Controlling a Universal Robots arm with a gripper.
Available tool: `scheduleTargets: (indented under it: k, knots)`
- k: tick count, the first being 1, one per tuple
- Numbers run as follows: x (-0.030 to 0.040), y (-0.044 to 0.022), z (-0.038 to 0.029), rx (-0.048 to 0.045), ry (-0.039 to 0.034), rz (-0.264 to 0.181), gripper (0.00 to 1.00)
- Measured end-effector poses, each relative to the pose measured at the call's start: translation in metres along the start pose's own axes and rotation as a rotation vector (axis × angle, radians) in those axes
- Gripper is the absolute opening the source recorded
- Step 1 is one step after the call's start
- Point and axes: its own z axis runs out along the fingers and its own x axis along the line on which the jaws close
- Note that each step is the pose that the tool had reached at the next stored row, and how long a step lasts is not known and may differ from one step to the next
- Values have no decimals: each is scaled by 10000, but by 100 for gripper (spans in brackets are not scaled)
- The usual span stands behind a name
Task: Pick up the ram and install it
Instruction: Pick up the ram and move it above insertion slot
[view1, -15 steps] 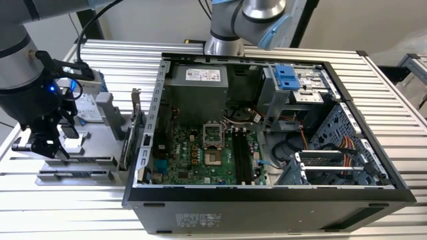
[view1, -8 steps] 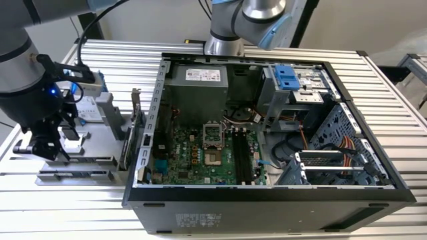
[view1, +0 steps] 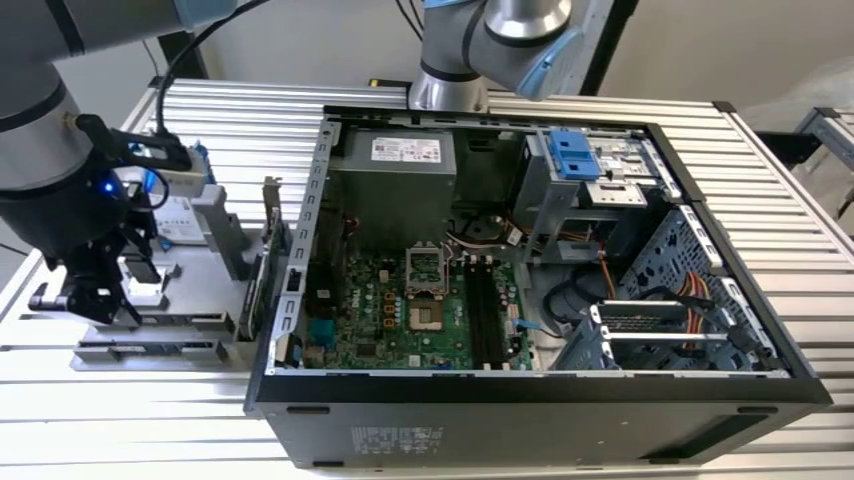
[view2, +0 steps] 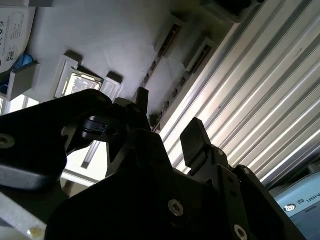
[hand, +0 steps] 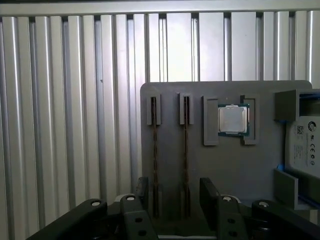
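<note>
Slatted table (hand: 65, 100), gray tray (hand: 230, 170) w/ 2 ram sticks (hand: 186, 150) + CPU (hand: 233, 119) in slots, fingers (hand: 208, 192) open above.

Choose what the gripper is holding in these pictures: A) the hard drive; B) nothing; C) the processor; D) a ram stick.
B: in the first wrist view the gripper is open and empty above the grey holder, where one ram stick and a second ram stick stand on edge in their slots.
</note>
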Motion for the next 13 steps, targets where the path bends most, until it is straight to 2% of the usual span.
scheduleTargets:
  k: [13]
  knots:
    - [0,-1,42,1,1,0,100]
